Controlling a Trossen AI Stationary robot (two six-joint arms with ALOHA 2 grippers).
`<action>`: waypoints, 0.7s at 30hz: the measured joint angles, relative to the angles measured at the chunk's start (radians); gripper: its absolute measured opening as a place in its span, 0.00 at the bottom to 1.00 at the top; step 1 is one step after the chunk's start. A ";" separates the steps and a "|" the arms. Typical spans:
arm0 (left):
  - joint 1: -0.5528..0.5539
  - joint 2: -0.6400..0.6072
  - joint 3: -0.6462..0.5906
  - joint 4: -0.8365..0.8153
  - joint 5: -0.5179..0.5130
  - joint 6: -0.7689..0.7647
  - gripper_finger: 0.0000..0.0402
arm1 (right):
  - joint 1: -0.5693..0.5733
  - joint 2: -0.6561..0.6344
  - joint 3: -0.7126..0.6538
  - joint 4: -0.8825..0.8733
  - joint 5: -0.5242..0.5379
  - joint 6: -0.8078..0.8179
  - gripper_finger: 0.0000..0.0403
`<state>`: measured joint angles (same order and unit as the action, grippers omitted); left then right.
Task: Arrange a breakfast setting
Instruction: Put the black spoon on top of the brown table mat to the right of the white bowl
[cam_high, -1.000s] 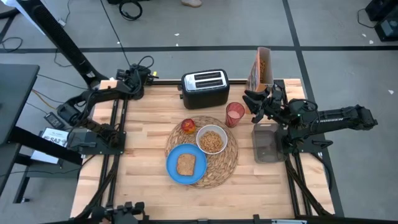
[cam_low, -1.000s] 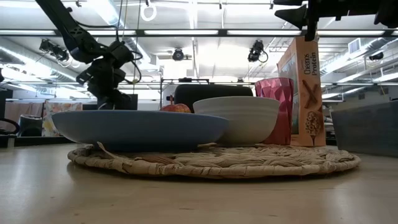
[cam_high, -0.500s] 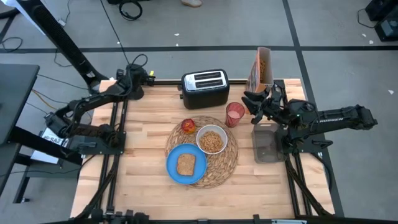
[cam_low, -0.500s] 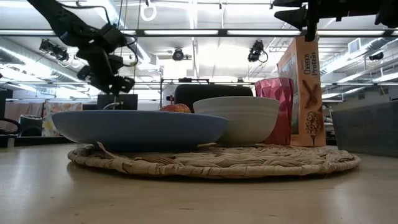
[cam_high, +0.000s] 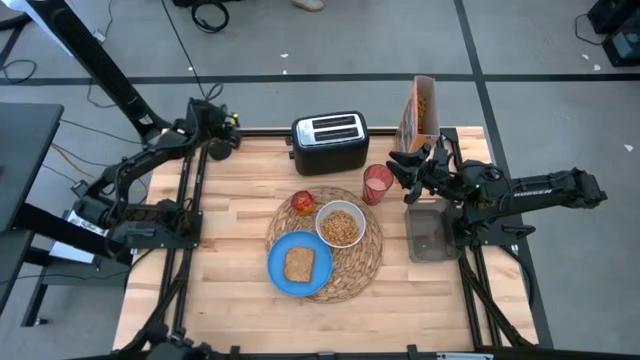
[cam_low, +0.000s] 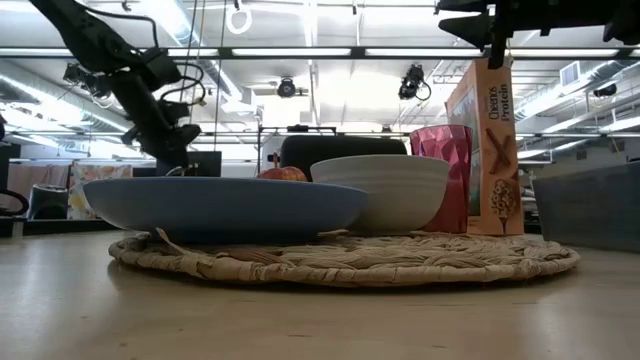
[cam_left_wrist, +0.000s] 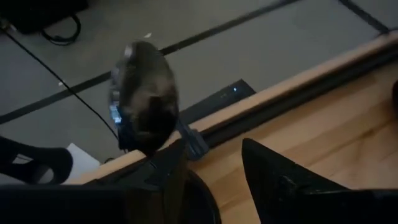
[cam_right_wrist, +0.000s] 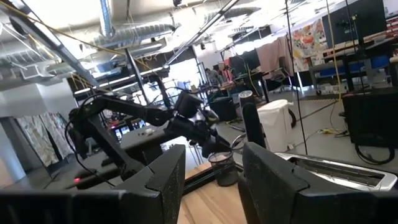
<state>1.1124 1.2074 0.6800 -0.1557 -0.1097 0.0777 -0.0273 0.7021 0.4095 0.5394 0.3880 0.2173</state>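
Observation:
On the round straw placemat (cam_high: 366, 268) sit the blue plate (cam_high: 280, 278) with the toast slice (cam_high: 298, 264), the white bowl (cam_high: 340, 226) and the small red fruit (cam_high: 303, 202). The pink cup (cam_high: 378, 183) stands at the mat's far right rim. My left gripper (cam_high: 220, 120) is above the table's far left corner, part open and empty beside the metal spoon (cam_left_wrist: 144, 93). My right gripper (cam_high: 398, 172) hovers open and empty just right of the cup, above the table. My left gripper holds nothing; the spoon is outside the gap between its fingers. The spoon's handle is hidden by the fingers. The spoon stands in a black cup at the table's far left corner.
A black two-slot toaster (cam_high: 329, 141) stands at the far edge behind the mat. A cereal box (cam_high: 420, 110) stands at the far right. A dark rectangular tray (cam_high: 428, 232) lies at the right edge under my right arm. Bare wood lies left of the mat.
My left gripper has turned and moved a little at the table's far left corner, without the spoon, which stands in the black cup. My right gripper has kept its place beside the cup.

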 joint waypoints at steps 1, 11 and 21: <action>0.000 0.009 0.000 0.003 0.001 0.004 0.42 | 0.000 0.000 0.000 0.000 0.000 0.000 0.42; -0.027 0.072 0.000 0.028 -0.122 -0.019 0.61 | 0.000 0.000 0.000 0.006 -0.005 0.003 0.42; -0.074 0.121 0.007 0.054 -0.315 -0.243 0.58 | 0.000 0.000 0.000 0.009 -0.020 0.072 0.42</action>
<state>1.0386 1.3289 0.6873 -0.1013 -0.4252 -0.1656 -0.0273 0.7021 0.4095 0.5484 0.3677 0.2889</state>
